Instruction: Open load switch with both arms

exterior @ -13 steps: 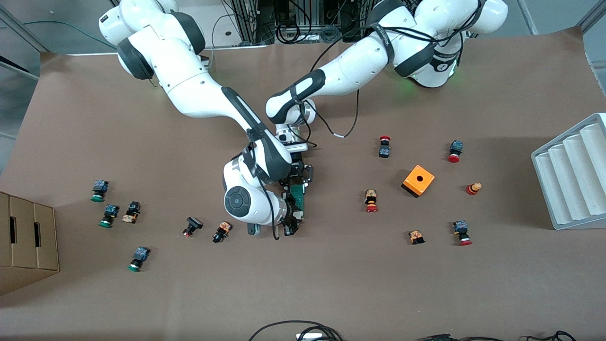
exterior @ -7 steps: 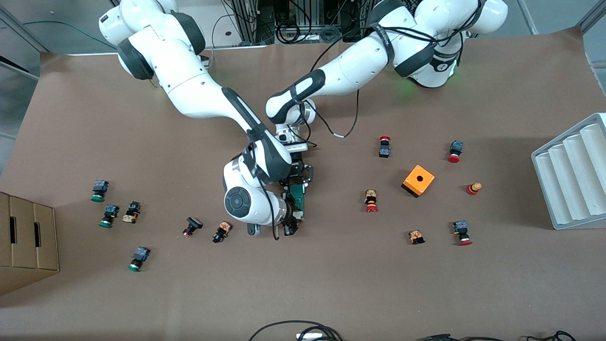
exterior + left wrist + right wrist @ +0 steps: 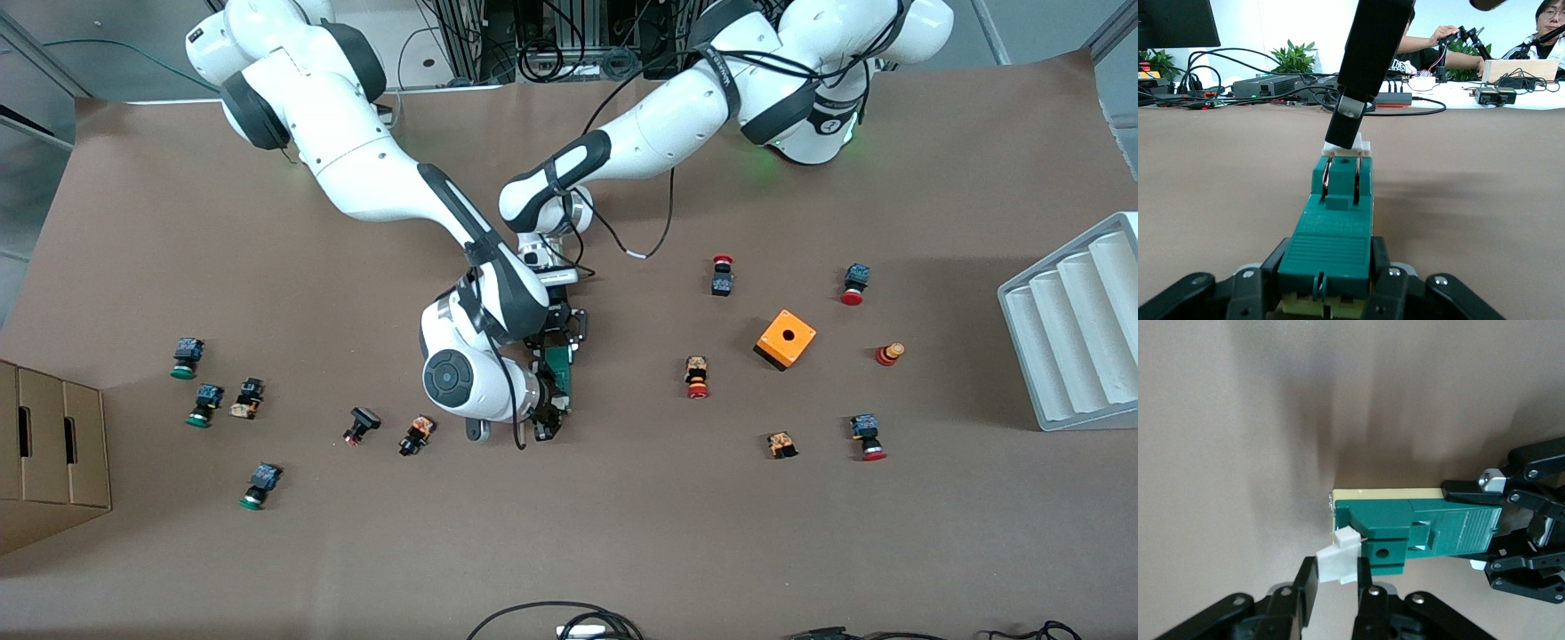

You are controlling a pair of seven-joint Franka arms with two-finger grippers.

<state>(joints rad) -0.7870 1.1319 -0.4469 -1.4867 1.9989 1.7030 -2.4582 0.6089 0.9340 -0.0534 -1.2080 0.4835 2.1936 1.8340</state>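
While both arms meet near the middle of the table, these things show:

Load switch: the load switch point(image 3: 560, 366) is a slim dark-green bar with a cream underside, held up off the brown table point(image 3: 622, 533) about midway between the two ends, its length running from the robots' bases toward the front camera.
White block: the white block point(image 3: 1337, 561) sits at the end of the bar nearer to the front camera.
Left gripper: the left gripper point(image 3: 1328, 293) is clenched on the bar's end nearer the bases, one black finger on each long side, the ribbed green top between them.
Right gripper: the right gripper point(image 3: 1333, 587) is down at the white block, one fingertip on each side of it and touching or nearly touching; a finished grip cannot be told.
Right arm: its white elbow hides part of the bar from the front camera.
Orange cube: an orange cube point(image 3: 786, 339) with a round hole stands well apart, toward the left arm's end.
Push buttons: small red-capped ones lie around the cube; green-capped ones lie toward the right arm's end, near a cardboard box point(image 3: 44, 453).
Tray: a grey ridged tray point(image 3: 1076, 329) stands at the left arm's end.
Writing: dark lettering runs along the left arm's upper link but is too small to read; no label is readable on the bar.
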